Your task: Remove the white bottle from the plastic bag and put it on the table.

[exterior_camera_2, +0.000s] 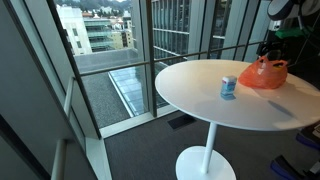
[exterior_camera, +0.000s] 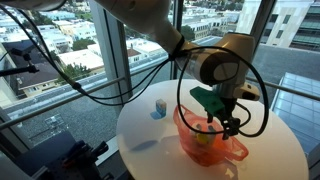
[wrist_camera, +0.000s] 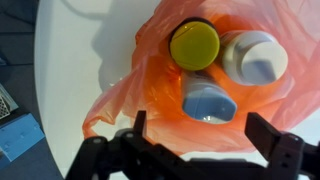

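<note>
Crowding is the risk: white bottle (wrist_camera: 255, 57) sits at two o'clock in the orange bag (wrist_camera: 130, 90), beside a yellow-capped bottle (wrist_camera: 194, 45); the gripper (wrist_camera: 195, 140), fingers apart, could snag plastic or its neighbour.

No text, label, brand or number can be read on anything in these views.

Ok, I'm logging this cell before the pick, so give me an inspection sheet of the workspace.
Surface: round white table.
Job's things: orange plastic bag open on the table; white bottle inside, beside a yellow-capped bottle and a blue-capped bottle.
Clutter: small blue and white container, apart from the bag.
Grippers: gripper open above the bag, holding nothing.
Cables: black cables looping off the arm.
Surroundings: tall windows, city outside.
</note>
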Action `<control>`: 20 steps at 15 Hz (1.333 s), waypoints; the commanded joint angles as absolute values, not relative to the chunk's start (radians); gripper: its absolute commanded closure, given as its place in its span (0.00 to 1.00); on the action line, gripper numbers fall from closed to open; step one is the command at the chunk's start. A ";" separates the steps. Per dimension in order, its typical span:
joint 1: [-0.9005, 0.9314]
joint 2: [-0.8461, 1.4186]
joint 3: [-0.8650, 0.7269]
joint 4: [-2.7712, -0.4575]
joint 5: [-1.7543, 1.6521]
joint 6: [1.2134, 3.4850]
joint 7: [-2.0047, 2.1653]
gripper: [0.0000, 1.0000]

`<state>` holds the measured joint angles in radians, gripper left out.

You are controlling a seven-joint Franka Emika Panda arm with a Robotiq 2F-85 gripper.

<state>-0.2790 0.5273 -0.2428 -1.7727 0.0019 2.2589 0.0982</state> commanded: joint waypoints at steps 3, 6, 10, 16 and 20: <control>-0.273 0.539 -0.237 -1.751 0.006 2.256 0.119 0.00; -0.273 0.552 -0.236 -1.743 0.006 2.251 0.121 0.00; -0.273 0.563 -0.237 -1.744 0.005 2.249 0.123 0.04; -0.265 0.557 -0.241 -1.750 -0.001 2.237 0.135 0.60; -0.246 0.506 -0.249 -1.761 -0.013 2.221 0.167 0.72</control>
<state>-0.2657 0.5509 -0.2373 -1.7689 0.0019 2.2581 0.1257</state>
